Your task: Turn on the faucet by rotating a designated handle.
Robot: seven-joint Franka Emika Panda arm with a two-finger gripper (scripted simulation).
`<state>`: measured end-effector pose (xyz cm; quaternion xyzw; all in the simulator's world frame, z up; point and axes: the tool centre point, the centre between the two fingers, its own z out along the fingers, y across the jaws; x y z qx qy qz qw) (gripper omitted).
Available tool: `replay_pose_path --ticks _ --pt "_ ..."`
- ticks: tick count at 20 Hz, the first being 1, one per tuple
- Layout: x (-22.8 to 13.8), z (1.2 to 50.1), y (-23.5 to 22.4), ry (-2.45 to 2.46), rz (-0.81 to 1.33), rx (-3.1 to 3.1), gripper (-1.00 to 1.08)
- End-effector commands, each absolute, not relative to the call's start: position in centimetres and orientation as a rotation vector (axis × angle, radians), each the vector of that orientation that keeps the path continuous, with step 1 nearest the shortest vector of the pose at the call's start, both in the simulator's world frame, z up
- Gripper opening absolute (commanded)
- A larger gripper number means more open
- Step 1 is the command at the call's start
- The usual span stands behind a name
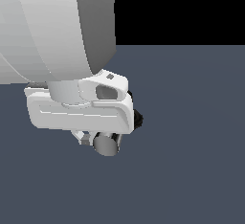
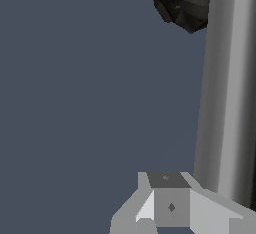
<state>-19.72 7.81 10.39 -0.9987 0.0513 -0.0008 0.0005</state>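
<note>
The faucet's black knobby base (image 2: pixel 182 0) shows in the wrist view, and only a sliver of the base (image 1: pixel 138 118) peeks out behind my white hand in the exterior view. The handle, a chrome bar (image 2: pixel 227 88), runs from the base past my fingers. Its flat grey end (image 1: pixel 107 144) sticks out below my hand. My gripper (image 2: pixel 170 188) sits right beside the bar, with its fingers together in one block and no gap showing. Nothing is held between them. In the exterior view the fingers (image 1: pixel 84 137) are just on the left of the bar's end.
My large white arm link (image 1: pixel 57 27) and hand (image 1: pixel 79 110) fill the upper left of the exterior view and hide most of the faucet. A flat dark blue-grey floor (image 1: pixel 191 161) lies all around.
</note>
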Motion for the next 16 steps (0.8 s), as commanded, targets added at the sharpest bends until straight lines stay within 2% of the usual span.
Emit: replay_pose_path --ticks 1,16 --pt "-19.7 10.3 6.2 0.185 0.0 -3.135 -1.0" --pt "-20.0 10.3 -0.5 0.185 0.0 -3.135 -1.0"
